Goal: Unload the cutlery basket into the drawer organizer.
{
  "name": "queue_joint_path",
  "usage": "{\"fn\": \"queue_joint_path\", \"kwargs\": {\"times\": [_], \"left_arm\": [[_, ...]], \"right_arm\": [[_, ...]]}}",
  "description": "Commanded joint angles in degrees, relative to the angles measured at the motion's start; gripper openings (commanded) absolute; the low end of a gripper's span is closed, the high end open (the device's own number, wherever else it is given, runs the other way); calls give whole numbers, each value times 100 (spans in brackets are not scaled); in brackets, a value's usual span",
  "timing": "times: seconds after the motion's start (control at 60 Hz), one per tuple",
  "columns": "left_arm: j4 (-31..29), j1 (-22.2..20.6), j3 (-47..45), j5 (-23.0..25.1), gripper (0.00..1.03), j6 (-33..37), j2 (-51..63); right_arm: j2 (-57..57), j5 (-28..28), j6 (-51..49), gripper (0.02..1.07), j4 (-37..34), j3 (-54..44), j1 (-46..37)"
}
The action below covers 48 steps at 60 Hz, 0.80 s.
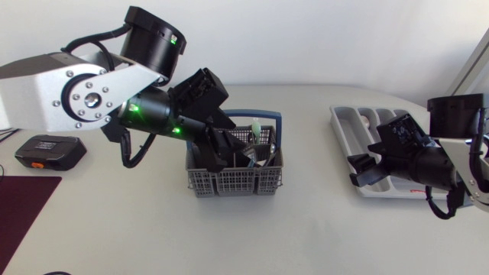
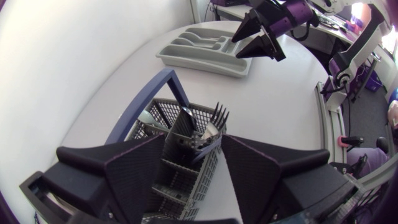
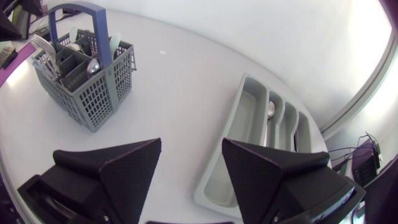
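The grey cutlery basket (image 1: 233,174) with a blue handle (image 1: 263,117) stands mid-table, holding forks (image 2: 217,115), a spoon (image 2: 208,129) and other cutlery. My left gripper (image 1: 221,151) hangs over the basket's left compartments, open. In the left wrist view the left gripper (image 2: 193,180) has only the basket (image 2: 177,165) below it, and neither finger touches any piece. The grey drawer organizer (image 1: 341,122) lies at the right with a spoon (image 3: 271,111) in one slot. My right gripper (image 1: 363,171) is open and empty above the organizer's (image 3: 249,124) near end.
A black device with orange trim (image 1: 50,151) lies near the table's left edge, and a dark maroon mat (image 1: 23,206) at the front left corner. Bare tabletop lies between the basket and the organizer and along the front.
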Motion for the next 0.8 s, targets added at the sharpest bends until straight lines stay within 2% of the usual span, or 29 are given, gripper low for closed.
{"fn": "queue_joint_path", "kwargs": {"times": [0.0,0.25,0.3,0.717,0.783], "left_arm": [[-67,18,60,83,65,144,-94],[126,9,8,83,65,223,258],[161,0,16,83,60,214,328],[311,-79,25,65,54,214,627],[328,-114,25,56,46,214,653]], "right_arm": [[-28,-19,-113,74,58,-111,52],[-37,-1,-96,74,58,-111,114],[-37,-1,-96,74,49,-120,122],[-20,34,-52,74,67,-146,219],[-20,43,-52,74,67,-155,228]]}}
